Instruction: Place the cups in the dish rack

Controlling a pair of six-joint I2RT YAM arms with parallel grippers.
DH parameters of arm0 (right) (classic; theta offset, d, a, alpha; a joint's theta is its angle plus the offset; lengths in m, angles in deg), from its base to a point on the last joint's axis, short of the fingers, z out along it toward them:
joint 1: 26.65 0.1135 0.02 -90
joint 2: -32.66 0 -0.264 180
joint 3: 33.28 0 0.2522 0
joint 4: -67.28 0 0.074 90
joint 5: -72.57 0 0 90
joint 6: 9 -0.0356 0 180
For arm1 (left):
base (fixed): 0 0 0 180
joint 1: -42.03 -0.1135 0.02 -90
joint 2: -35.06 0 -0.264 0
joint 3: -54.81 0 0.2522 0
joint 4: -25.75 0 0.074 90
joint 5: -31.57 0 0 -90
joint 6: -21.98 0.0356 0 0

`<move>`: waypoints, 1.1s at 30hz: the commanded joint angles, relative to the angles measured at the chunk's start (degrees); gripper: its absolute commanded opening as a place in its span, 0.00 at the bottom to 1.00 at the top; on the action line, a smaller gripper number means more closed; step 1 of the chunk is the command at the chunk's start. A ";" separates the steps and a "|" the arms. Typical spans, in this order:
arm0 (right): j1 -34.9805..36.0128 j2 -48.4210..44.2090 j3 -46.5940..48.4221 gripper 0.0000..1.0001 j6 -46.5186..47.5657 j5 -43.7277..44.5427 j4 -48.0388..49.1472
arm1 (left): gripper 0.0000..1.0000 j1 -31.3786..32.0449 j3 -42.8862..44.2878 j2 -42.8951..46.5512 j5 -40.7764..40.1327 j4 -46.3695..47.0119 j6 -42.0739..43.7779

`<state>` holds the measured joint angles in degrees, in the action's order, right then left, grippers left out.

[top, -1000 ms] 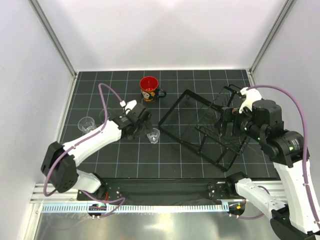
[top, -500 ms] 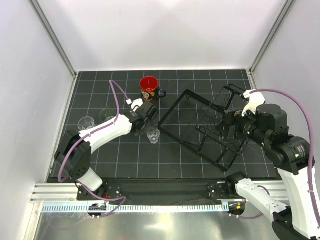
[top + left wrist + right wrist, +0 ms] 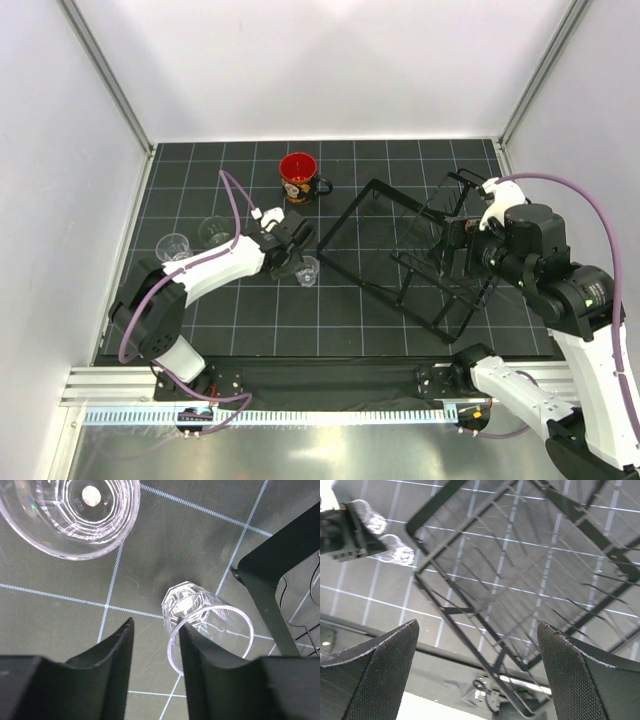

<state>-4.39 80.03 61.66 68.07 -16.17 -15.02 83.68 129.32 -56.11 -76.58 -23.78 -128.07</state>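
Rack [image 3: 347, 216] sits at an angle on the right half of the mat [image 3: 250, 320]; every cup in view stands outside it

Right gripper [image 3: 455, 245] hangs over the rack's right part. Wrist view: fingers [image 3: 375, 675] spread wide, only rack bars below, nothing held

Left gripper [image 3: 292, 248] is low, just off the rack's left corner. Wrist view: fingers [image 3: 115, 655] partly apart, a tumbler's edge in the gap, nothing clamped

Mug [image 3: 298, 178] is upright near the far edge, red inside showing, handle toward the rack, well apart from both grippers

Tumbler 1 [image 3: 200, 617] is mouth up, mostly on the outer side of one left finger and just beside the rack corner; cannot tell if the finger touches it

Tumbler 2 [image 3: 75, 510] is upright, near tumbler 1, not touching it

Tumbler 3 [image 3: 213, 230] and tumbler 4 [image 3: 173, 245] stand at the mat's left, beside the left arm, well apart from the rack
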 commanded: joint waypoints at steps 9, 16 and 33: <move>0.33 0.88 1.07 1.00 3.96 -4.15 -0.81 | 0.17 0.10 -3.62 2.40 2.86 7.64 0.72; 0.33 1.58 3.89 1.00 2.91 -17.28 1.47 | 0.00 0.10 -5.37 10.91 6.19 7.55 1.96; 15.60 6.06 -3.13 1.00 -23.18 -42.31 44.95 | 0.00 0.10 -23.21 64.25 24.13 33.91 -7.09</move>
<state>7.22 85.72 60.27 52.44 -56.82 15.93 83.66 109.01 3.90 -55.84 0.65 -131.98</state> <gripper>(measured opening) 0.996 0.030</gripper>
